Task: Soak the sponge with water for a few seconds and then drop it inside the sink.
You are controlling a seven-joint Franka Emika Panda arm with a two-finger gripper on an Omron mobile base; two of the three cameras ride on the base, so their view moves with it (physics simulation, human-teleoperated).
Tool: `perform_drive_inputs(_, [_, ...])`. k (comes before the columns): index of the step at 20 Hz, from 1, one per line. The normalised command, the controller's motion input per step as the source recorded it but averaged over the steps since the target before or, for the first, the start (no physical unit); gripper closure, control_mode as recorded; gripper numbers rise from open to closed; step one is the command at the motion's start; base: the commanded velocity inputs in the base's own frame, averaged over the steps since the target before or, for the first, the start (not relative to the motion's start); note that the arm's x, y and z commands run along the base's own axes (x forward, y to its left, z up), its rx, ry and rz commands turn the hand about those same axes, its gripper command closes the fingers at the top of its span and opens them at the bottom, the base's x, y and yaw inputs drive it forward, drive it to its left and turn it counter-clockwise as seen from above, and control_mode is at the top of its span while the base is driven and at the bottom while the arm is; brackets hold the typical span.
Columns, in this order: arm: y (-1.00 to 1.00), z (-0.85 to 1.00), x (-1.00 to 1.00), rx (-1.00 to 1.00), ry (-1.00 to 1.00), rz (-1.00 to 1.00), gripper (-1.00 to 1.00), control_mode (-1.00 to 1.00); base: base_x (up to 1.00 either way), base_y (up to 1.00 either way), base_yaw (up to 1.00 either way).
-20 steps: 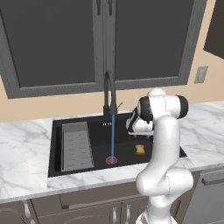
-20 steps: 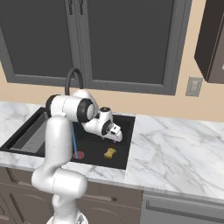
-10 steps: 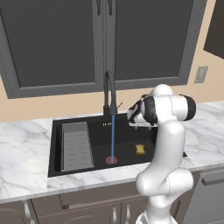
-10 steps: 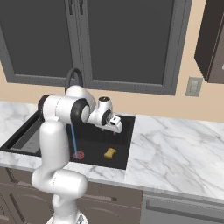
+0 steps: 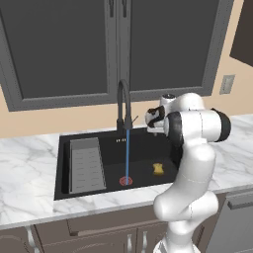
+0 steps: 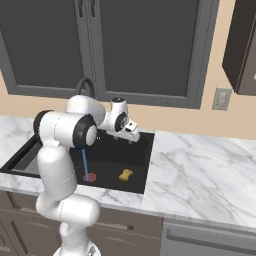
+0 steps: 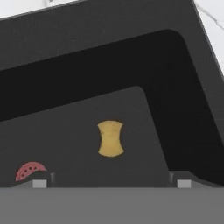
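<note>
Water (image 5: pixel 127 155) runs in a thin blue stream from the faucet (image 5: pixel 123 105) onto the red-ringed drain (image 5: pixel 126 181) of the sink (image 5: pixel 64 163); right of it the sponge (image 5: pixel 158 169) lies loose on the basin floor, the gripper (image 5: pixel 151 124) spread wide and empty above.

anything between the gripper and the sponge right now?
Nothing visible. The open gripper looks straight down at the sponge lying on the bare sink floor; the water and drain sit off to one side.
</note>
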Motion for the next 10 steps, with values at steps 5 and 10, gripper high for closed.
perform_drive_inputs(5, [0.00,0.56,-0.39,0.01,0.00,-0.01,-1.00,-1.00,0.00,0.00,0.00])
perform_drive_inputs(10, [0.00,0.51,-0.52,0.00,-0.01,-0.01,-1.00,-1.00,0.00,0.00,0.00])
